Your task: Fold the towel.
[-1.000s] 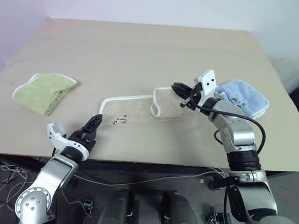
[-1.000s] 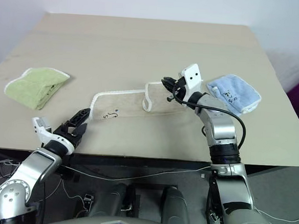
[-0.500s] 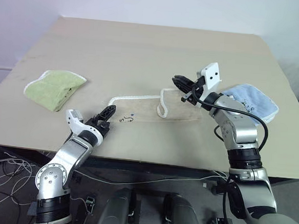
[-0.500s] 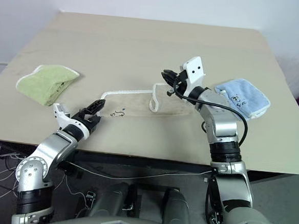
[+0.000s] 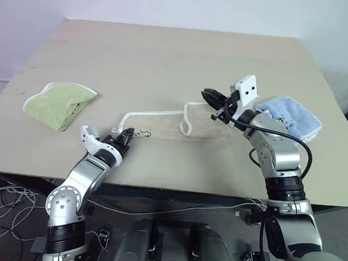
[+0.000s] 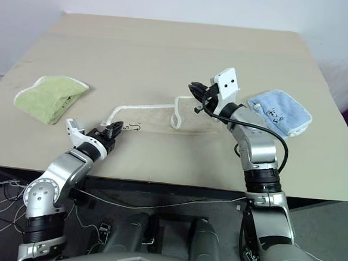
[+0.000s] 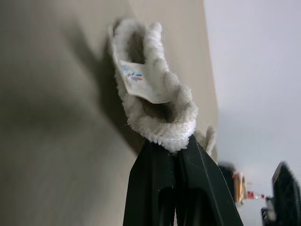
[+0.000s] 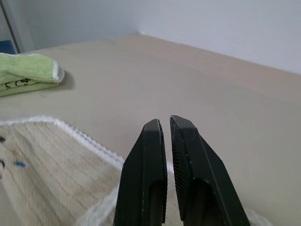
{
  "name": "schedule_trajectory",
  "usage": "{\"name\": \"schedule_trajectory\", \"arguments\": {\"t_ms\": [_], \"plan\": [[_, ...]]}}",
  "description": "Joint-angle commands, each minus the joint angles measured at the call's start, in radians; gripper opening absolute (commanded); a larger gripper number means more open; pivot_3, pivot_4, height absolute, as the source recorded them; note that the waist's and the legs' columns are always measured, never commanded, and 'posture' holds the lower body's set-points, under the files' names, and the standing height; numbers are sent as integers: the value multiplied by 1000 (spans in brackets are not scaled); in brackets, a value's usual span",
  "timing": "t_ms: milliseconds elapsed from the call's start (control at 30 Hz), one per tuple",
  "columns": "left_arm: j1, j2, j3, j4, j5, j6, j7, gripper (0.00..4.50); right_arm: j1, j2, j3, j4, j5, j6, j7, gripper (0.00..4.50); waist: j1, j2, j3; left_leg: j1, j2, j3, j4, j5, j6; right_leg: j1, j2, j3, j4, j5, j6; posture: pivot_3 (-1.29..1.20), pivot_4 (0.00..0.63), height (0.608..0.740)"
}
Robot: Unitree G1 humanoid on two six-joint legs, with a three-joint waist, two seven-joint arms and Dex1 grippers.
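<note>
Beige terry towel with white corded edging [image 5: 174, 126] lying flat mid-table, between green and blue towels. Left gripper [image 5: 124, 140] clamped on near-left corner; right gripper [image 6: 194, 88] shut and empty above right end. Grasp step complete. Next: carrying held corner across to fold.

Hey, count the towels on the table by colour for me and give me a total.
Beige towel, pinched at one corner by the left gripper: 1
Light green towel, folded: 1
Light blue towel, folded: 1
Total: 3 towels
</note>
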Motion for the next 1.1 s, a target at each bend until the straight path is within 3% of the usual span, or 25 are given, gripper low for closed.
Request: {"name": "schedule_trajectory", "arguments": {"t_ms": [33, 233, 367, 433, 600, 733, 867, 1100], "plan": [[-22, 67, 72, 0, 31, -30, -68, 24, 0, 0, -10, -53, 7, -6, -9, 327, -12, 0, 0, -1, 0, 0, 0, 0, 0, 0, 0, 0, 0, 0, 0, 0, 150, 740], [-41, 202, 171, 15, 77, -51, -202, 24, -2, -8, -17, -52, 6, -9, -17, 327, -23, 0, 1, -1, 1, 0, -1, 0, -1, -2, 2, 0, 0, 0, 0, 0, 150, 740], [-61, 336, 154, 0, 178, -27, -347, 24, -3, -11, -18, -51, 6, -9, -21, 327, -32, -1, 2, -2, 1, 0, -1, 0, -3, -3, 3, -1, 0, 0, 0, 0, 150, 740], [-80, 404, 77, -51, 283, -24, -474, 24, -4, -10, -17, -46, 5, -11, -23, 327, -33, -1, 2, -3, 1, 0, -1, -1, -4, -3, 3, -1, 0, 0, 0, 0, 150, 740], [-118, 467, -123, -123, 491, -23, -670, 24, -5, -4, -14, -35, 2, -14, -29, 327, -36, -1, 2, -8, 0, 1, -1, 3, -10, -8, 2, -1, -1, 0, 1, 0, 150, 740], [-175, 493, -381, -130, 762, -59, -800, 24, 1, -1, -13, -37, 0, -13, -41, 327, -37, 0, 2, -8, 1, 2, -3, 4, -12, -9, 3, 0, 0, 2, 4, 0, 150, 740], [-227, 467, -540, -91, 967, -110, -864, 24, 17, -3, -15, -53, 0, -9, -52, 327, -37, 0, 2, -9, 2, 2, -4, 6, -10, -11, 4, 0, 0, 2, 4, 0, 150, 740], [-299, 353, -637, 48, 1174, -90, -841, 24, 56, -3, -10, -96, 0, 0, -74, 327, -36, -1, 3, -9, 2, 2, -3, 6, -9, -11, 4, 0, 0, 2, 4, 0, 150, 740]]}}
